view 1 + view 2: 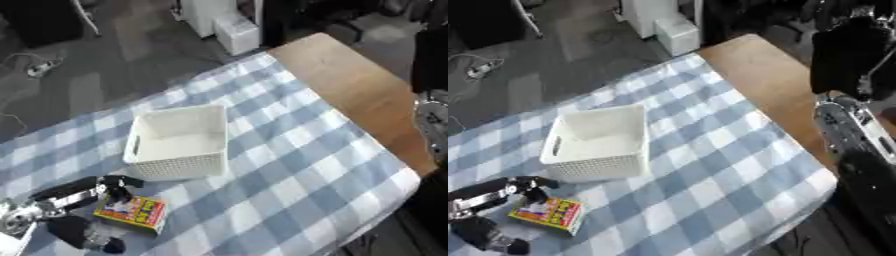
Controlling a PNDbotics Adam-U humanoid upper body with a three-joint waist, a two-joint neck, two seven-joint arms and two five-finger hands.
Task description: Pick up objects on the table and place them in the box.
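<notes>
Here, a table (367,95) lying askew, bare wood along its right edge, the rest under a blue-and-white checked cloth (289,170). White perforated box (179,142) standing upright on the cloth toward the left side of the table, open top up, nothing visible inside. Right arm (855,130) hanging past the right edge of the table, its hand not seen. Left hand (87,192) reaching in near the front left corner, fingers extended over the top edge of a small colourful packet (131,212); contact with the packet cannot be told. Packet flat on the cloth, just in front of the box and apart from it. Left thumb near the front left corner, beside the packet.
</notes>
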